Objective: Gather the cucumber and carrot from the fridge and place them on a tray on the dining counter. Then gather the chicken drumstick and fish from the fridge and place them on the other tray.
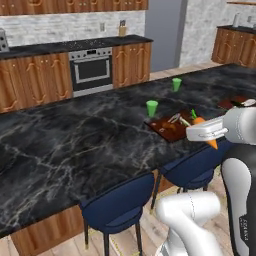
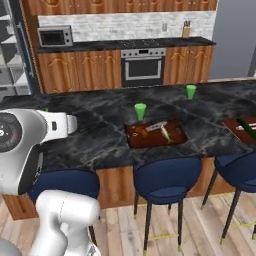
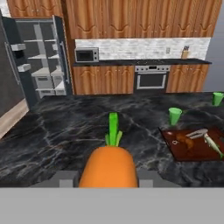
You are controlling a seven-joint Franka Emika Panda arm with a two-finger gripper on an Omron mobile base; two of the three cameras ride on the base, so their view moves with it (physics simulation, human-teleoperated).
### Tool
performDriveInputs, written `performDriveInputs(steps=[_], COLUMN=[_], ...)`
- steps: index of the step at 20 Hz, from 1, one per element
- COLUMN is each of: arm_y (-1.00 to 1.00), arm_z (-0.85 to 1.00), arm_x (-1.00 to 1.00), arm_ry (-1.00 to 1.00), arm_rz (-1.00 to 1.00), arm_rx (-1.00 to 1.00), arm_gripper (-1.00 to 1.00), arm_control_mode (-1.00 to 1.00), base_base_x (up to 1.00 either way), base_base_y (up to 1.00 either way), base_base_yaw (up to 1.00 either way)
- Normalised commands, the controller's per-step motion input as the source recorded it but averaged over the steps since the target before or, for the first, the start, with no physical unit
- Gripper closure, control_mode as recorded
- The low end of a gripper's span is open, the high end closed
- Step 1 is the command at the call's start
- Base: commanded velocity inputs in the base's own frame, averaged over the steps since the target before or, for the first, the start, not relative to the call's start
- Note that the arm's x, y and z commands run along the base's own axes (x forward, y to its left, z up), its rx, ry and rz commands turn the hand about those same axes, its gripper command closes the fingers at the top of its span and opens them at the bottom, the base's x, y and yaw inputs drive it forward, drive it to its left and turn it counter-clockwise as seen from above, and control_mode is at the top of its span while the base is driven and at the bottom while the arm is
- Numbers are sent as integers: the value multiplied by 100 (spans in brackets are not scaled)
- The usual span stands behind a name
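So the counter (image 1: 75, 135) takes up most of the room, with a tray (image 3: 197, 151) holding the fish (image 3: 213, 144) and drumstick (image 3: 186, 141) sitting on it. Gripper (image 3: 107, 177) is clamped on the carrot (image 3: 108, 168), up over the counter, left of that tray.

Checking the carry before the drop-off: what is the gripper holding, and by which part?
The orange carrot with green top, clamped between the jaws around its thick orange body; the leafy end points away from the hand.
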Motion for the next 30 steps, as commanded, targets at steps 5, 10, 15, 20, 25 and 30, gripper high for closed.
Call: performDriveInputs(steps=[5, 10, 15, 20, 25, 30], arm_y=[0, 0, 0, 0, 0, 0], arm_z=[0, 0, 0, 0, 0, 0], arm_x=[0, 0, 0, 0, 0, 0], arm_ry=[0, 0, 0, 0, 0, 0], arm_rz=[0, 0, 0, 0, 0, 0], arm_rx=[0, 0, 0, 0, 0, 0], arm_gripper=[100, 100, 100, 100, 100, 100], arm_control_mode=[100, 100, 100, 100, 100, 100], base_base_x=[17, 21, 26, 32, 40, 65], base_base_y=[-100, -100, -100, -100, -100, -70], base_base_yaw=[0, 0, 2, 8, 20, 28])
